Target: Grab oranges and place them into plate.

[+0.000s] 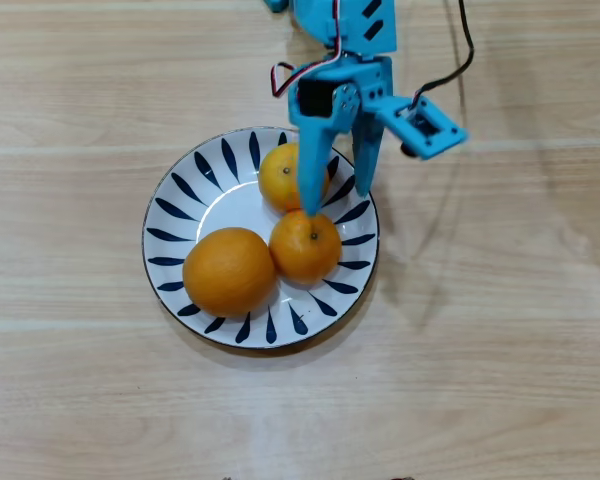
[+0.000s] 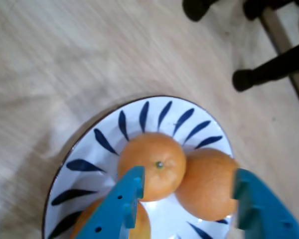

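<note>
The white plate (image 1: 170, 215) with dark blue petal strokes lies mid-table in the overhead view and holds all three oranges. The largest, deepest orange (image 1: 230, 271) is at its lower left, a smaller one (image 1: 305, 246) touches it on the right, and a third (image 1: 278, 178) lies behind. My blue gripper (image 1: 335, 198) hovers over the plate's right part, open and empty; one finger crosses the rear orange. In the wrist view the plate (image 2: 154, 112) fills the lower half, with an orange (image 2: 152, 164) showing its stem dot between my fingertips, a second (image 2: 209, 184) beside it, and a third (image 2: 87, 225) mostly hidden behind the left finger. The gripper (image 2: 188, 179) is open.
The plate rests on a light wooden table (image 1: 500, 330). A black cable (image 1: 465, 50) runs from the arm at the top of the overhead view. Dark legs (image 2: 249, 77) stand on the table at the wrist view's top right.
</note>
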Controlling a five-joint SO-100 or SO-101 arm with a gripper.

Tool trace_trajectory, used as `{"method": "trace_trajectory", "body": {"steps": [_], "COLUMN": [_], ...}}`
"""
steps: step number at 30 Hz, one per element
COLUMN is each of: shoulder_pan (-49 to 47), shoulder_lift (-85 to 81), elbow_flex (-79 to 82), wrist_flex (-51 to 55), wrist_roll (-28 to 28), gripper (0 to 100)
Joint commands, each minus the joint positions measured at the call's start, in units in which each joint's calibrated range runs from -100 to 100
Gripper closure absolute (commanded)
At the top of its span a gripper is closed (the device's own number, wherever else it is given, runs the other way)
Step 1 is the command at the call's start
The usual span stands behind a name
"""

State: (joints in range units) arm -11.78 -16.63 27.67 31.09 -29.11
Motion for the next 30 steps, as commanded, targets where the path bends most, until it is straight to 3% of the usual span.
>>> {"method": "trace_trajectory", "body": {"steps": [1,10,14,16,19,30], "shoulder_pan": [-0.08,0.24,-0.32,-0.80,-0.64,-1.45], "shoulder_lift": [-12.87,-45.08,-65.87,-72.38,-82.78,-83.28], "elbow_flex": [5.24,33.31,49.43,54.32,61.74,68.80], "wrist_flex": [0.41,6.85,14.67,18.54,24.30,29.71], "wrist_roll": [6.16,14.84,23.62,25.50,25.61,25.55], "gripper": [99,98,98,98,98,98]}}
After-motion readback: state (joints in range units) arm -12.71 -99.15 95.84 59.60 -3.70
